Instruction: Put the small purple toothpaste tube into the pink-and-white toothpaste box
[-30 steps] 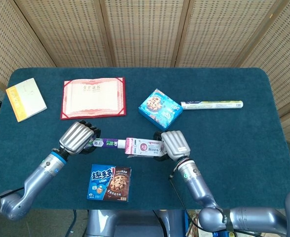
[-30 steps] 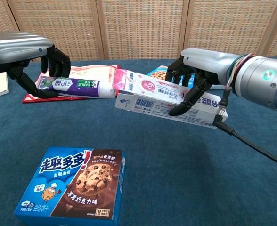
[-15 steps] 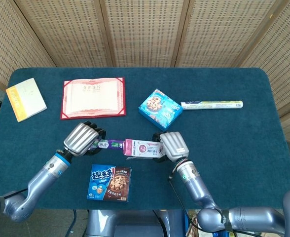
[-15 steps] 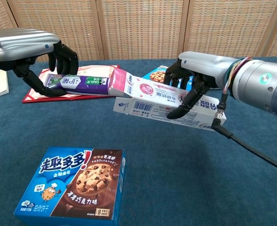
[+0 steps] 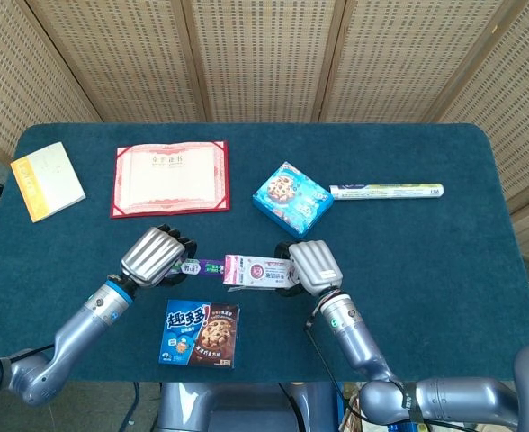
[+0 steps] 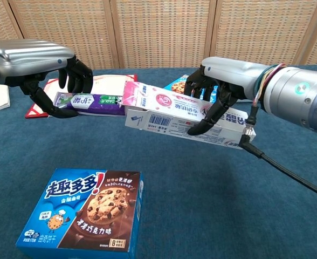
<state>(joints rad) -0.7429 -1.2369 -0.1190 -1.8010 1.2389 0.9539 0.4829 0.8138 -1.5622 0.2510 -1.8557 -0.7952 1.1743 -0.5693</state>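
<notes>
On the far left of the bench (image 5: 444,261), the head view gives me a yellow booklet (image 5: 47,180) and a red certificate folder (image 5: 170,178); the chest view shows only their edges. My left hand (image 5: 154,256) grips the purple toothpaste tube (image 6: 91,101) by its rear end, and both are above the bench. Nearer to me lies the blue cookie box (image 6: 85,214), flat on the cloth. The tube's front end is at the open flap of the pink-and-white toothpaste box (image 6: 183,115). In the chest view it seems to be just entering the mouth, but the flap hides the tip, so I cannot say how deep. My right hand (image 6: 215,89) holds this box from above, fingers curled under it. Only the head view shows the whole light-blue cookie box (image 5: 292,199) and the long white tube (image 5: 386,191) behind. Compared with one second ago, the tube has moved right toward the box, and less of its length shows.
</notes>
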